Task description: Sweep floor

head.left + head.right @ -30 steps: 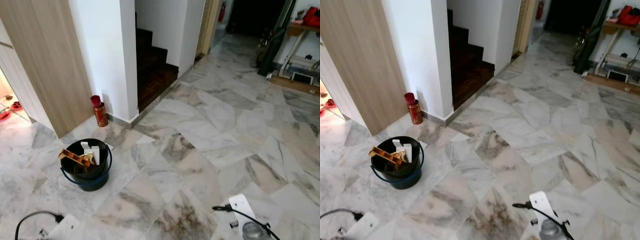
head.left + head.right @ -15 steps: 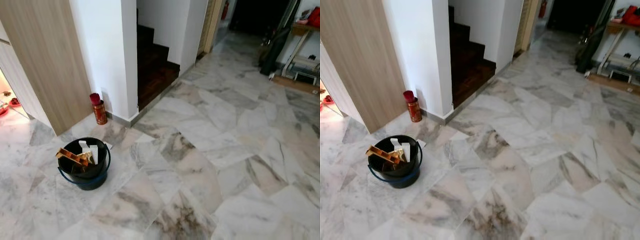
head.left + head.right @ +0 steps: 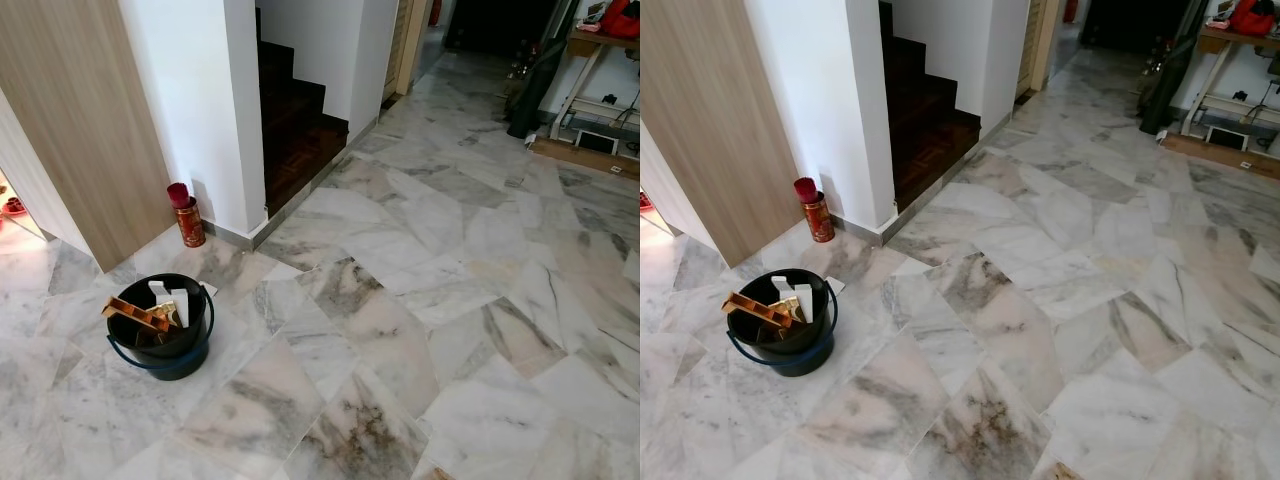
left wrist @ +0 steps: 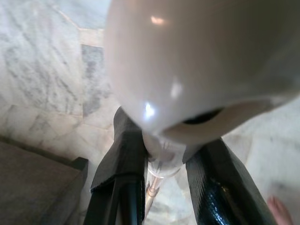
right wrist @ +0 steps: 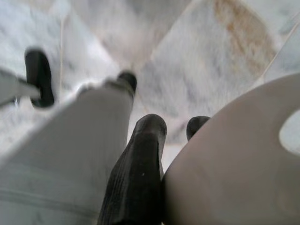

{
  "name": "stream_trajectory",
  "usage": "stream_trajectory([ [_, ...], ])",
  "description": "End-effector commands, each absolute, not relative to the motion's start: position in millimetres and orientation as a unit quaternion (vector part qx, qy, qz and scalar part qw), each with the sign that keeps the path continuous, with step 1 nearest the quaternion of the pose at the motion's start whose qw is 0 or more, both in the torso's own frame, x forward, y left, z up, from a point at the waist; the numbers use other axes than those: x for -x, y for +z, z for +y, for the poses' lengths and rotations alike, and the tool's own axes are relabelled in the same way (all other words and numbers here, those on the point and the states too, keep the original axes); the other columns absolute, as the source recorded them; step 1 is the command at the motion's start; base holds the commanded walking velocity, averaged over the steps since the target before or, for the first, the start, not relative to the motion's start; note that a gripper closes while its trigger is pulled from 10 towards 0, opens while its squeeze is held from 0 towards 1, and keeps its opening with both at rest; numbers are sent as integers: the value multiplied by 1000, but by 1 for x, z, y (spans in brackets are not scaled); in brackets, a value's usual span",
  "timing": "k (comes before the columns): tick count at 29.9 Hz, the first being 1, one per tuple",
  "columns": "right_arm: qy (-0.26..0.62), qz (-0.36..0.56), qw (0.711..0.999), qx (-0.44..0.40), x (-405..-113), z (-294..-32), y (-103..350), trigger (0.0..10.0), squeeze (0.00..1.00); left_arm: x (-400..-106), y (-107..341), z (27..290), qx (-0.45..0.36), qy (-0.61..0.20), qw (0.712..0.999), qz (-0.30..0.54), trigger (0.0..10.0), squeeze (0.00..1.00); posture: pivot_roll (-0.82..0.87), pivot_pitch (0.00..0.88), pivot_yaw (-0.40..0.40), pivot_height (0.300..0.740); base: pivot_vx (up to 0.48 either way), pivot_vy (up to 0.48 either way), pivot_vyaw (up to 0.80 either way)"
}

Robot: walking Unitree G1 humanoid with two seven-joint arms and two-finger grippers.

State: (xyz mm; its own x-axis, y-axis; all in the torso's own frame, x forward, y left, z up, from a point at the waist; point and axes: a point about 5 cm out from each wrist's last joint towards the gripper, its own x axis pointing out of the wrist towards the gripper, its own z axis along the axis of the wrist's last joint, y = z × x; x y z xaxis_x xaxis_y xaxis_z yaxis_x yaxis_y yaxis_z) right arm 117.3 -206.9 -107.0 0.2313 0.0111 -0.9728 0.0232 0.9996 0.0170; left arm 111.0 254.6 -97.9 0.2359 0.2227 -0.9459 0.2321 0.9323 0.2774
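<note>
1. Left gripper [image 4: 164,159], right gripper [image 5: 173,124]: seen close above the floor; the left is holding something shiny and pale.
2. Floor [image 3: 400,300]: glossy marble all round the bucket [image 3: 165,362], hard and probably slippery; any broom wants a mid-handle grip.
3. Bucket: holds scraps and looks light, so sweep round it.
4. Red canister [image 3: 187,218]: just beyond the bucket at the wall, likely tippy.
5. Stairs [image 3: 295,120]: farther back.
6. Desk [image 3: 600,45]: farthest from the bucket.

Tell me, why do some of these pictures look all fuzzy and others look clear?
The eye views are sharp: the black bucket and the red canister show crisp edges on the marble floor, with the stairs in deep shadow. The left wrist view is blurred by a shiny pale shape too close to focus on. The right wrist view is smeared, probably by motion.
</note>
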Motion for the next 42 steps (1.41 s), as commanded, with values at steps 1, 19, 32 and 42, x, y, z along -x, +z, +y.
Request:
stream_trajectory([
  [1,-30,588,806,-62,-129,-203,-104,10000,0,-124,-93,257,-177,19,790,586,10000,0,145,0,-81,740,0,0,0],
  [19,-100,555,821,-89,-118,-208,-107,10000,0,-131,-93,248,-61,96,834,539,10000,0,146,0,-84,740,0,0,0],
  [32,-96,543,832,-60,-127,-214,-103,10000,0,-130,-93,247,2,138,849,510,10000,0,165,0,-93,740,0,0,0],
  [42,-88,523,846,-57,-134,-210,-101,10000,0,-134,-93,243,-44,87,854,511,10000,0,168,0,-82,740,0,0,0],
])
